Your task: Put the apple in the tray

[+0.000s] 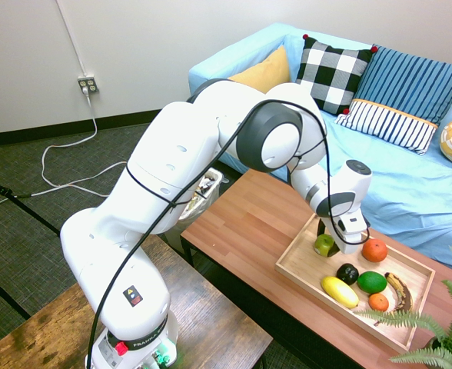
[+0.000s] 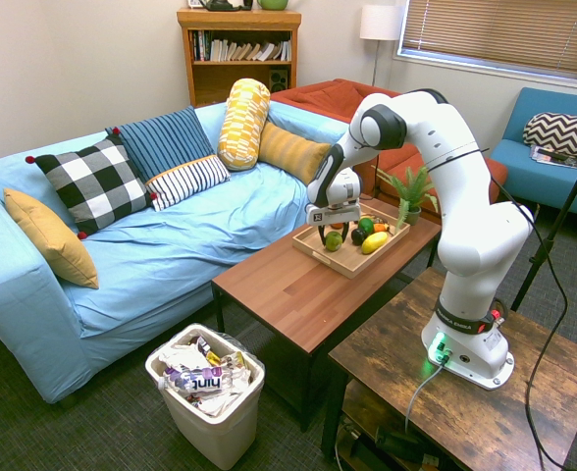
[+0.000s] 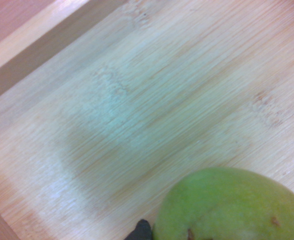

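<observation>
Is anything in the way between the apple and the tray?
Nothing visible is. The gripper has its jaws shut on the apple, already low over a bare patch of the tray. The other fruit lies off to the side, not under it. Whether the apple touches the wood yet, I cannot tell.

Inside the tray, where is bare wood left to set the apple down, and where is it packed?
The hand is shut on the apple over the tray. Bare wood lies below it, from the tray's end wall toward the yellow fruit; the wrist view shows only grain there. The far half is crowded: orange, dark fruit, green fruit, browned banana.
</observation>
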Tool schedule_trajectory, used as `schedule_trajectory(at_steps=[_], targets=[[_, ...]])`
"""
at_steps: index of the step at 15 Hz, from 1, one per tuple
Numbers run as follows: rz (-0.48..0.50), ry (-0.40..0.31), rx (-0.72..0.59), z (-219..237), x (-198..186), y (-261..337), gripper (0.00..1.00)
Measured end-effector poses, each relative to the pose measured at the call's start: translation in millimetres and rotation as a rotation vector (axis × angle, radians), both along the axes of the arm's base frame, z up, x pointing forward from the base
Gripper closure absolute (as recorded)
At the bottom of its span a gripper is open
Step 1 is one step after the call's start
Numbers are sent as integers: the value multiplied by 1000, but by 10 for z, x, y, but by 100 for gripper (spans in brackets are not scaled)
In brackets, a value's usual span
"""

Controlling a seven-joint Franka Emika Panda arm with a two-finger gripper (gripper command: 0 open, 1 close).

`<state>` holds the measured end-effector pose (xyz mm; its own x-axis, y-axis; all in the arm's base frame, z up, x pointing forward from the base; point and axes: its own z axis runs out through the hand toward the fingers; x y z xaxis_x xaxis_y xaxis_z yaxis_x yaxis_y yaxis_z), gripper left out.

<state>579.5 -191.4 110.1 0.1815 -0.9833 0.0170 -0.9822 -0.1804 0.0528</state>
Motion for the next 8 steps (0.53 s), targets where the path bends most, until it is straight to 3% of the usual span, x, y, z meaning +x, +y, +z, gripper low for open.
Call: schedule_trajectory(at_steps=[8], targets=[[18, -1, 6, -30, 15, 0, 0]])
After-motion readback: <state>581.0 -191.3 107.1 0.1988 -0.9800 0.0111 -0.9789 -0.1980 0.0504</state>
